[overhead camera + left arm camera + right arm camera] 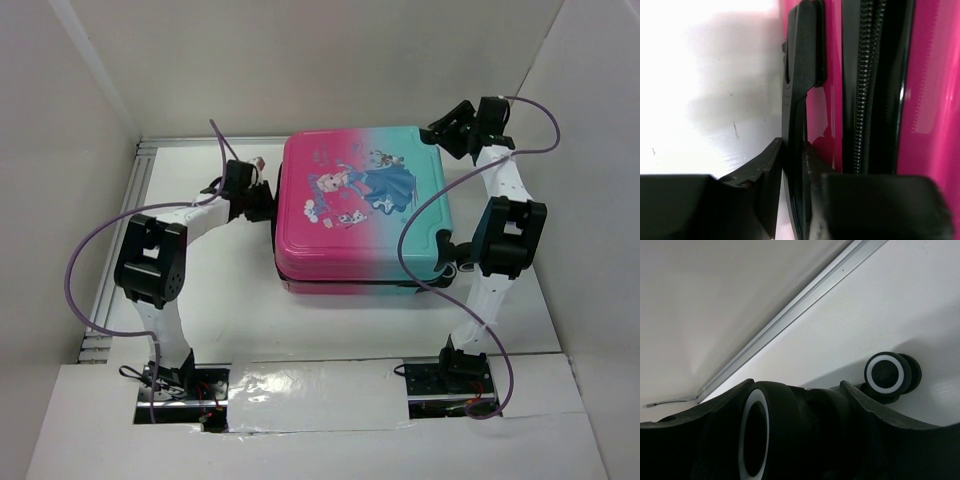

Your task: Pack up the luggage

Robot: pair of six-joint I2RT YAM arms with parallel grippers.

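A: Left arm first?
B: Elbow raised, forearm reaching in. The left pincer is clenched on the black side handle of the luggage, which lies flat and closed just to the pincer's right.
A: And the right?
B: It is stretched to the far corner. The right pincer straddles a wheel; squeezing or loose, I can't tell. A second wheel sits beyond its fingers.

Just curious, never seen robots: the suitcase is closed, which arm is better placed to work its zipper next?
Probably the left arm: its jaws clamp a black handle on the pink side of the luggage, right beside the zipper. The right arm has its jaws gripping a wheel at the teal end.
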